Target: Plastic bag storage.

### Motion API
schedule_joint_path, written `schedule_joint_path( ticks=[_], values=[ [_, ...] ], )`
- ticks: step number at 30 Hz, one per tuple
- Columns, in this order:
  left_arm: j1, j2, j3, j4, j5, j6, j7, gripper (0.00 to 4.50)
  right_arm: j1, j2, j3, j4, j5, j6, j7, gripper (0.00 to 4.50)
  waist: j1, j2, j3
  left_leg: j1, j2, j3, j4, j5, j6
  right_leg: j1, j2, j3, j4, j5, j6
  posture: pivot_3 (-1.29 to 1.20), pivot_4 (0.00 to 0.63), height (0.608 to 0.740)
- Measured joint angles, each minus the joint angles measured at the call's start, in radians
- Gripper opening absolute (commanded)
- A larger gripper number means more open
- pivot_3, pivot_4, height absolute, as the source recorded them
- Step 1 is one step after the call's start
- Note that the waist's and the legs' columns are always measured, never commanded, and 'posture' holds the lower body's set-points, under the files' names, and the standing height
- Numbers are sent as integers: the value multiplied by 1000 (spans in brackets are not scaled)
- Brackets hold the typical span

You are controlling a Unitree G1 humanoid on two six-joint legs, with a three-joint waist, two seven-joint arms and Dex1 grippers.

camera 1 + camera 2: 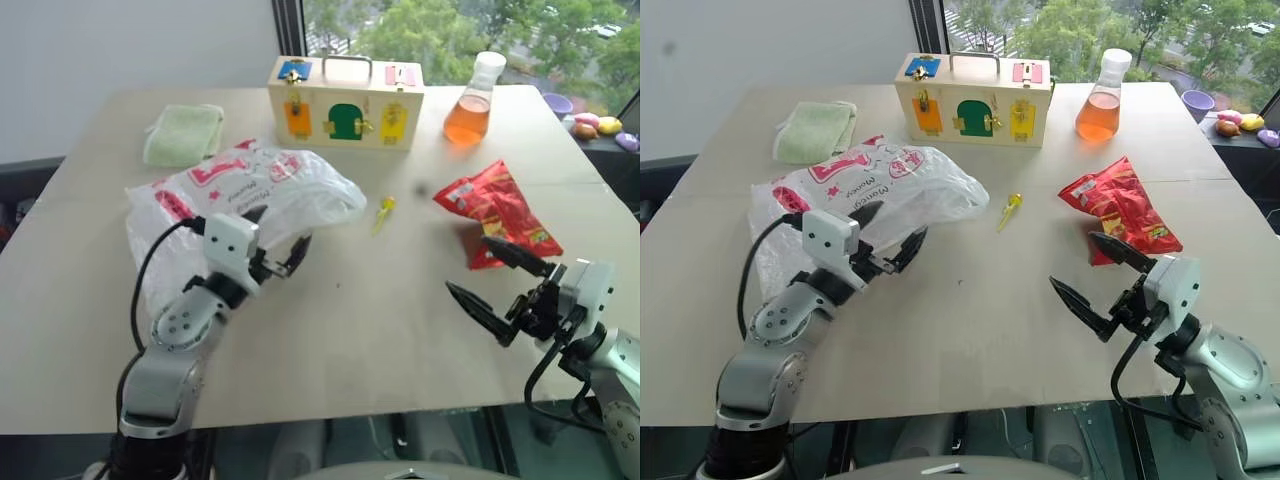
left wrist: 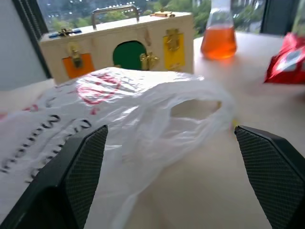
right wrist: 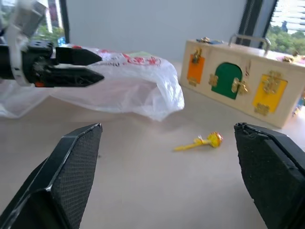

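Lying crumpled on the table's [image 1: 350,340] left side, the translucent white thin-film plastic bag with red lettering [image 1: 240,190] looks light, limp, slippery; pinching its handle loop seems best. Left tool [image 1: 283,245] and right tool [image 1: 492,283] spread wide, empty.

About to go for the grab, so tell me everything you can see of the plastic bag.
The plastic bag is thin, crinkly, translucent white film with red logos and lettering. It lies slack and flattened on the table, on the robot's left, in front of the wooden box and near the green cloth. One handle loop gapes open at the end toward the small yellow object. The open left gripper hovers over its near edge; whether it touches the bag I cannot tell.
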Motion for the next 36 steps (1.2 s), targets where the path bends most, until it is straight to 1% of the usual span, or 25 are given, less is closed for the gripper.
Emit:
schedule_joint_path(
  ticks=[3, 7, 11, 12, 15, 16, 17, 19, 20, 21, 23, 25, 27, 29, 31, 33, 36],
  values=[
    [-36, 57, 2, 3, 129, 9, 52, 4451, -71, -33, 30, -78, 26, 13, 4, 4500, 0, 0, 0, 1, 0, 0, 0, 0, 0, 0, 0, 0, 0, 0, 0, 0, 150, 740],
    [-49, 103, -11, 35, 257, 41, 81, 4451, -142, -60, 79, -97, 50, 47, 5, 4500, 0, 0, 0, 0, 0, 0, 0, 0, 0, 0, 0, 0, 0, 0, 0, 0, 150, 740],
    [-62, 117, -46, 101, 319, 49, 81, 4451, -184, -64, 97, -97, 63, 66, 2, 4500, 3, -1, 0, -1, -1, 0, 0, 0, 0, 0, -1, 0, -1, 0, 0, 0, 150, 740],
    [-86, 117, -51, 150, 335, 60, 81, 4451, -197, -64, 100, -97, 67, 70, 0, 4500, 3, -1, 0, -1, -1, -1, 0, 0, 0, 0, -1, -1, -1, 0, 0, 0, 150, 740],
    [-117, 116, -53, 211, 356, 77, 79, 4451, -199, -64, 108, -107, 71, 72, -1, 4500, 2, -1, 0, -1, 0, -1, 0, 0, 0, 0, 0, -1, -1, 0, 1, 0, 150, 740],
    [-128, 114, -56, 227, 360, 79, 79, 3944, -197, -64, 110, -112, 72, 72, -2, 4500, 2, -1, 0, -1, 0, -1, 0, 0, 0, 0, 0, -1, -1, 2, 3, 0, 150, 740],
    [-141, 112, -61, 245, 364, 79, 79, 3773, -195, -63, 113, -117, 73, 72, -2, 4500, 2, -1, 0, -1, 0, -1, 0, 0, 0, 0, -1, -1, -1, 2, 3, 0, 150, 740],
    [-160, 107, -63, 270, 369, 78, 81, 2836, -192, -60, 115, -120, 73, 72, -5, 4500, 2, -1, 0, -1, 0, -1, 0, 0, 0, 0, -1, -1, -1, 3, 3, 0, 150, 740],
    [-173, 102, -62, 286, 372, 78, 84, 2241, -190, -59, 115, -122, 73, 71, -9, 4500, 2, -1, 0, -1, 0, -1, 0, 0, 0, 0, -1, -1, -1, 3, 3, 0, 150, 740],
    [-181, 95, -58, 293, 372, 77, 87, 1931, -189, -58, 115, -123, 71, 71, -12, 4500, 2, -1, 0, -1, 0, -1, 0, 0, 0, 0, -1, -1, -1, 3, 3, 0, 150, 740],
    [-199, 80, -44, 304, 360, 73, 87, 863, -188, -57, 118, -122, 47, 71, -27, 4500, 2, -1, 0, -1, 0, -1, 0, 0, 0, 0, -1, -1, -1, 5, 0, 0, 150, 740],
    [-220, 67, -16, 312, 330, 75, 81, 64, -188, -60, 137, -111, -7, 73, -48, 4500, 2, -1, 0, -1, 0, -1, 0, 0, 0, 0, -1, -2, -1, 5, 0, 0, 150, 740],
    [-254, 53, 34, 311, 267, 115, 57, 64, -193, -86, 177, -74, -87, 109, -81, 4500, 2, -1, 0, -1, 0, -1, 0, 0, 0, 0, -1, -2, 0, 5, 0, 0, 150, 740],
    [-284, 45, 78, 309, 203, 184, 30, 64, -209, -92, 202, -37, -132, 139, -101, 4500, 1, -1, 0, -1, 0, -1, 0, 0, 0, 0, -1, -2, 0, 5, 0, 0, 150, 740],
    [-345, 44, 127, 304, 110, 308, -17, 64, -278, -91, 241, 12, -175, 237, -159, 4500, -1, -1, 0, -1, -1, -1, 1, 0, 0, 0, 0, -2, 2, 5, 0, 0, 150, 740],
    [-417, 51, 161, 300, 30, 437, -51, 64, -393, -64, 282, 64, -202, 402, -242, 4500, -4, -2, 1, 0, -1, -1, 2, 0, 0, -1, 0, -1, 4, 5, 0, 0, 150, 740],
    [-541, 101, 166, 306, -18, 564, -65, 64, -582, 21, 349, 177, -229, 608, -334, 4500, -7, -3, 1, 0, -1, -2, 1, 0, 0, -2, 0, -1, 8, 5, 0, 0, 150, 740]
  ],
)
